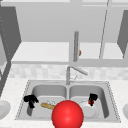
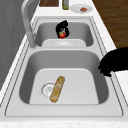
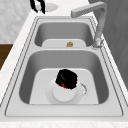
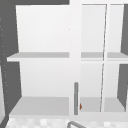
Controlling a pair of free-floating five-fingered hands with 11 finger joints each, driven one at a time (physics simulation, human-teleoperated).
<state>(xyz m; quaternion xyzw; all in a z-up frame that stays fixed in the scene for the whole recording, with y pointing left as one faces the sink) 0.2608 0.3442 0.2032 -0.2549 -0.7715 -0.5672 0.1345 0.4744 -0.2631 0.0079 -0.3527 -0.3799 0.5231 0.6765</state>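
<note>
My right hand (image 1: 92, 98) hangs low in the right basin, fingers curled round a small red fruit (image 2: 61, 35). It is just above a white plate (image 3: 65, 93) that lies on that basin's floor. In the right side view the right hand (image 3: 67, 78) covers most of the fruit (image 3: 64, 86). My left hand (image 1: 30, 100) hovers at the left basin's outer front corner, fingers relaxed and pointing down, holding nothing. It also shows in the left side view (image 2: 115, 65) and the right side view (image 3: 37, 5). A baguette (image 2: 57, 88) lies on the left basin's floor beside the drain (image 2: 47, 89).
A large red ball (image 1: 67, 115) shows in front of the sink in the front view. The faucet (image 1: 75, 71) rises behind the divider, spout toward the right basin. White plates (image 1: 3, 108) lie on the counter on both sides. A bottle (image 2: 65, 4) stands on the right counter. Open shelves (image 4: 42, 106) hang above.
</note>
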